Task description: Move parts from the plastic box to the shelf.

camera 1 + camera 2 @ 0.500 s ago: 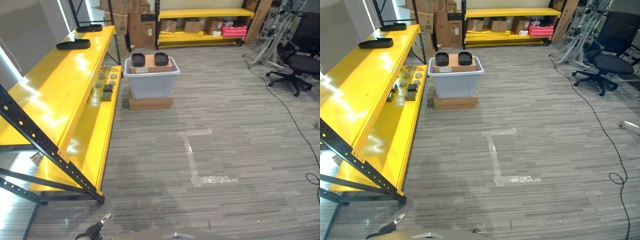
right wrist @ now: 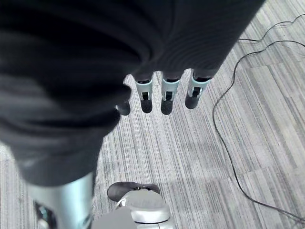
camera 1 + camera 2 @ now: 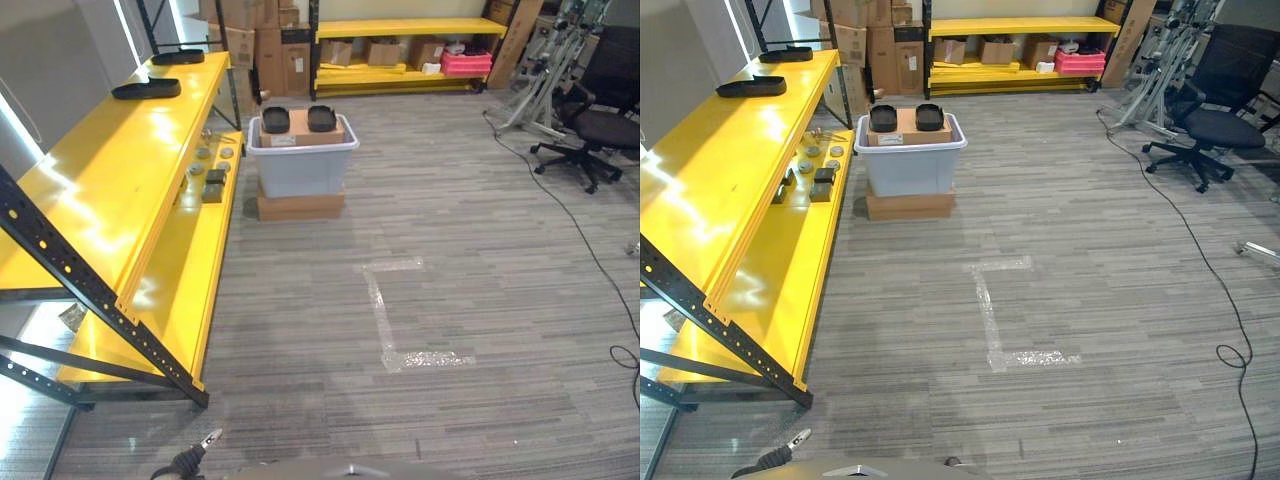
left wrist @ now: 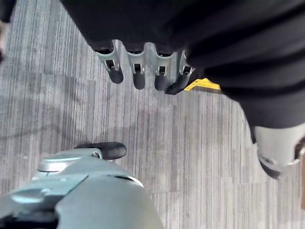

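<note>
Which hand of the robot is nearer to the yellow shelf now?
Left, as a judgement. The yellow shelf runs along the robot's left side. The left hand hangs over floor with a yellow edge just past its fingers; the right hand hangs over bare carpet.

We can't really make out the small parts (image 3: 212,175) on the yellow shelf (image 3: 110,180), they're too tiny to tell what they are. The plastic box (image 3: 302,160) hides whatever sits under its cardboard carton (image 3: 303,130). In both wrist views the dark covers hide most of each hand, so past the left fingers we just get floor (image 3: 450,300) and a yellow shelf edge, and past the right fingers floor and a cable.
</note>
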Controlling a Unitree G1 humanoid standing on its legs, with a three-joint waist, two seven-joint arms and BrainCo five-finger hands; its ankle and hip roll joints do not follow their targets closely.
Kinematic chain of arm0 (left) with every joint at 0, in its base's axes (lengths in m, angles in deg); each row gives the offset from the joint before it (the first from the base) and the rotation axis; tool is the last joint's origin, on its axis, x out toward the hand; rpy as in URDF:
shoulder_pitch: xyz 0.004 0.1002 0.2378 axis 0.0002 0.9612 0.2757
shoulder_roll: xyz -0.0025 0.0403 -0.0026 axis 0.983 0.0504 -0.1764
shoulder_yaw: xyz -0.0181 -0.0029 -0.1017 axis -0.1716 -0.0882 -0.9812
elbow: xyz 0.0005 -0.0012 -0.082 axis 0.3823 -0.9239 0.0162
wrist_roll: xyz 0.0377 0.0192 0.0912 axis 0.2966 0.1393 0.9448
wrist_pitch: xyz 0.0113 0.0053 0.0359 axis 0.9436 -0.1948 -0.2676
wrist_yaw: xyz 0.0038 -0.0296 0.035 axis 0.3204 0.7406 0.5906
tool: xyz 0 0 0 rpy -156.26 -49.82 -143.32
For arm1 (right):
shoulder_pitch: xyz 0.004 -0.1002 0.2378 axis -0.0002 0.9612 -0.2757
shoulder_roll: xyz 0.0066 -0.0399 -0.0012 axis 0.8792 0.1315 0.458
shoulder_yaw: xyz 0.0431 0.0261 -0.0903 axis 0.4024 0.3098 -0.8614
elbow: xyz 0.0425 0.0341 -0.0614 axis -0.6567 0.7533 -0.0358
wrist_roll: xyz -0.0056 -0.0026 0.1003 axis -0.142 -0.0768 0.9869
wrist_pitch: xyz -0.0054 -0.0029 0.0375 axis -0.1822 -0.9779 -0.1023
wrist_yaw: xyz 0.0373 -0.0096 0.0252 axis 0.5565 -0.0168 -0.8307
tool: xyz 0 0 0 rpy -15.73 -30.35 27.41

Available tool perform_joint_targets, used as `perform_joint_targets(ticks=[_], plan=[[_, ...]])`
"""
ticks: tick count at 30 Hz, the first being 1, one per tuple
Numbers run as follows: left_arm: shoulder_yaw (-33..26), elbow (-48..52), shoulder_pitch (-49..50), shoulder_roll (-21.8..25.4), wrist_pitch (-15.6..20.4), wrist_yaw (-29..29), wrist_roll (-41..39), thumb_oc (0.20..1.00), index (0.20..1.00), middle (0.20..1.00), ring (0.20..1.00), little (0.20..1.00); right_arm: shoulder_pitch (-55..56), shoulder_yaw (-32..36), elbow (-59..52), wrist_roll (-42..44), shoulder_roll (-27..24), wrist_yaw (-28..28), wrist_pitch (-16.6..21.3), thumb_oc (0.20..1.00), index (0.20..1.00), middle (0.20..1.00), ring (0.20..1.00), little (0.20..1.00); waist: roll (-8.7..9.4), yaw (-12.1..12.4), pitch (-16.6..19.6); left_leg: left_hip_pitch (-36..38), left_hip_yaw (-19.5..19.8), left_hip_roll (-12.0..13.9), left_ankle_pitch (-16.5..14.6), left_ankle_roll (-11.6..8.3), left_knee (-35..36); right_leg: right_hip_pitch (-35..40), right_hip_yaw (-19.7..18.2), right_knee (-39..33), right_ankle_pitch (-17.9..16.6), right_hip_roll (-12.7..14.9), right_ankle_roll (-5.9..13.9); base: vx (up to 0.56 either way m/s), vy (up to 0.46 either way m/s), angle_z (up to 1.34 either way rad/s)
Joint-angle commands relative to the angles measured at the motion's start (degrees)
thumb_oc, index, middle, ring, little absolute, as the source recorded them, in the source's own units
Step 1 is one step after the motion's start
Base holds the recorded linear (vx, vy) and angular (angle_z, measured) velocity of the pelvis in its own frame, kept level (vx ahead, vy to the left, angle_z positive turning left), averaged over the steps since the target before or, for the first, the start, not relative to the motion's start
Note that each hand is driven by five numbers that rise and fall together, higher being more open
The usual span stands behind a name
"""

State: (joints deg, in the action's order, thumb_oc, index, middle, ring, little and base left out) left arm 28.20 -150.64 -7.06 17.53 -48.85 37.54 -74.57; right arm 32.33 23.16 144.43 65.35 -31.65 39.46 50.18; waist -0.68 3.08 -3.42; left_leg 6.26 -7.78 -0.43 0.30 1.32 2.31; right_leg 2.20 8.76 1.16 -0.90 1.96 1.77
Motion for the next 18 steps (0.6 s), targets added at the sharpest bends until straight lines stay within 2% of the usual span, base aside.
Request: perform_joint_targets(ticks=[1, 9, 18], plan=[[-1.1, -3.1, -3.0, 0.6, -0.9, -1.9, 1.9, 1.000, 1.000, 1.000, 1.000, 1.000, -2.4, -1.3, 4.2, 0.8, -0.8, 0.4, -0.2, 1.000, 1.000, 1.000, 1.000, 1.000, 1.83, 0.3, -0.3, -0.5, -1.0, -0.2, -0.6, -2.00, 1.2, 2.8, 1.1, -5.9, -4.0, 3.5, 6.16, 0.00, 0.000, 0.00], [-0.8, -4.2, -3.4, 0.2, -3.4, -1.5, 3.0, 1.000, 1.000, 1.000, 1.000, 1.000, -2.4, -1.7, 4.2, 0.4, -0.3, 0.5, -0.3, 1.000, 1.000, 1.000, 1.000, 1.000, 1.82, 0.1, -0.1, -0.3, -1.0, -0.3, -0.7, -1.92, 1.2, 3.0, 0.9, -5.8, -3.9, 3.5, 6.14, 0.00, 0.000, 0.00], [-1.0, -4.7, -3.2, 0.1, -3.0, -3.0, 2.5, 1.000, 1.000, 1.000, 1.000, 1.000, -2.5, -2.1, 4.5, 1.3, 0.0, 0.7, -0.1, 1.000, 1.000, 1.000, 1.000, 1.000, 1.81, 0.4, -0.3, -0.3, -0.6, -0.4, -0.9, -1.77, 0.9, 3.1, 0.9, -5.5, -3.9, 3.8, 6.13, 0.00, 0.001, 0.00]])
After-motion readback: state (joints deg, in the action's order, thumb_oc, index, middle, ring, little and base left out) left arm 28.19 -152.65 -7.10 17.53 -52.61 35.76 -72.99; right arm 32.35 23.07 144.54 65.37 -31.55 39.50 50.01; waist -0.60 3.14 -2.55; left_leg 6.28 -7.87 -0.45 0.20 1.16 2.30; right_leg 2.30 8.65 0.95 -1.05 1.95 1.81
